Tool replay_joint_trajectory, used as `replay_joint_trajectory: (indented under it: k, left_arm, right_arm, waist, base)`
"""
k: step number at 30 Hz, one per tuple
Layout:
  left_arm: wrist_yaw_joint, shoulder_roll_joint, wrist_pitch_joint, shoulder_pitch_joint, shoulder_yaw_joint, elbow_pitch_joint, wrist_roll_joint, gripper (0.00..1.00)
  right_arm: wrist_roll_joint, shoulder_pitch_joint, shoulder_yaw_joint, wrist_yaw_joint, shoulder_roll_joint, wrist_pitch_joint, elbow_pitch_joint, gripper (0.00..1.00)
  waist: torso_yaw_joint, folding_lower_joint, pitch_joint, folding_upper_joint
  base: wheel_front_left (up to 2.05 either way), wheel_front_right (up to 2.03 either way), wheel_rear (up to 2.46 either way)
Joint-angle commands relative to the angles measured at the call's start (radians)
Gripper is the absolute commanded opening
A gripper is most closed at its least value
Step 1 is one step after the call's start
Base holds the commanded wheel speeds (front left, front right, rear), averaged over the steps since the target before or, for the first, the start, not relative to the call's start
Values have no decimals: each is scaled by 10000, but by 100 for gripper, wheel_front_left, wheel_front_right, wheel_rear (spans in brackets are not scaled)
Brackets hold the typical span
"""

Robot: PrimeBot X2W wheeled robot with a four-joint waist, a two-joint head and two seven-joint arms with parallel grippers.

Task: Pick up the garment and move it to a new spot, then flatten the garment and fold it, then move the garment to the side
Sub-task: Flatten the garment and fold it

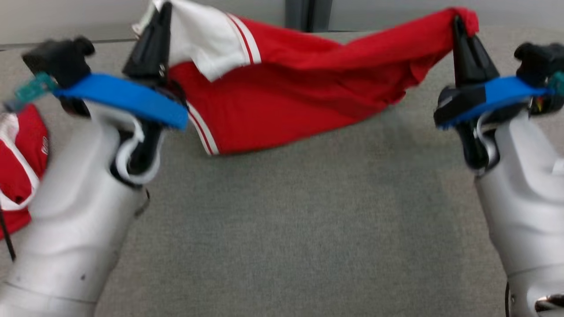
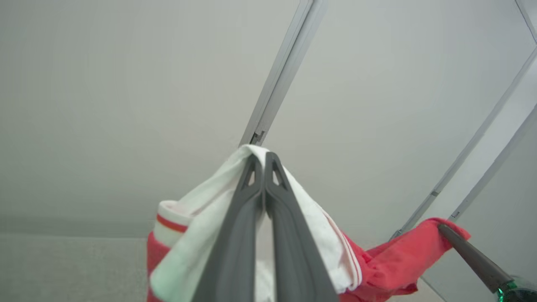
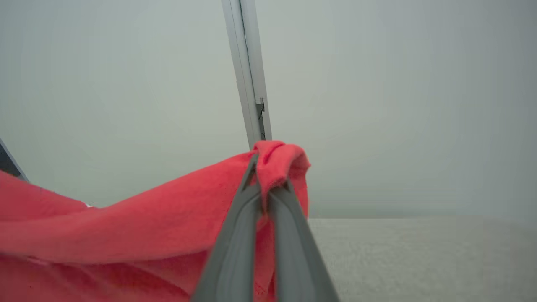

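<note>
The garment (image 1: 291, 92) is red cloth with white panels and red-and-white stripes, hanging stretched between my two grippers above the grey table. At its upper left corner my left gripper (image 1: 161, 13) is shut on the white part (image 2: 197, 226); in the left wrist view the gripper (image 2: 263, 157) has its fingers pressed together through the cloth. My right gripper (image 1: 458, 22) is shut on the red corner at the upper right, and the right wrist view shows it (image 3: 268, 167) pinching a bunched red fold (image 3: 126, 218). The garment's middle sags towards the table.
A grey cloth-covered table (image 1: 308, 229) spreads below the hanging garment. Another red and white garment (image 1: 20, 163) lies at the left edge behind my left forearm. A pale wall with a metal strip (image 3: 247, 71) stands behind the table.
</note>
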Motion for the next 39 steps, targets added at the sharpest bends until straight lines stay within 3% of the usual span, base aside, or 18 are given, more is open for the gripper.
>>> replay_joint_trajectory:
  k: [1,5,9,16,21,27,33,39]
  left_arm:
    - [-11,95,221,-1429,279,379,-75,0]
    - [-11,14,425,-3267,595,1029,-214,0]
    - [-7,-218,551,-6130,764,2209,-98,0]
    - [-9,-446,393,-8580,190,3087,108,0]
    - [-9,-704,132,-9476,-299,3369,-236,0]
    - [-10,-663,-310,-8521,-929,3469,-911,0]
    - [-10,-438,-684,-6111,-1192,3028,-1228,0]
    - [-10,-348,-709,-2659,27,1625,-694,0]
  right_arm:
    - [217,-1417,137,1,-35,138,397,0]
    - [443,-3225,226,1,31,412,1148,0]
    - [696,-5881,255,1,-84,607,2216,0]
    - [570,-8124,517,1,-356,430,3112,0]
    - [688,-8840,906,1,-579,195,3619,0]
    - [1077,-7868,1576,1,-696,-72,3927,0]
    - [1756,-5641,1898,1,-485,-190,3394,0]
    - [2072,-2541,1779,1,-423,-191,1704,0]
  waist:
    - [181,-4,659,-3]
    - [117,-4,1130,-3]
    - [78,-4,1701,-3]
    - [17,-4,2097,-3]
    - [44,-4,2352,-3]
    - [-3,-4,2417,-3]
    - [-176,-4,2130,-3]
    - [-195,-4,1593,-3]
  base:
    - [0,0,0]
    - [0,0,0]
    - [0,0,0]
    - [0,0,0]
    - [0,0,0]
    - [0,0,0]
    - [0,0,0]
    - [0,0,0]
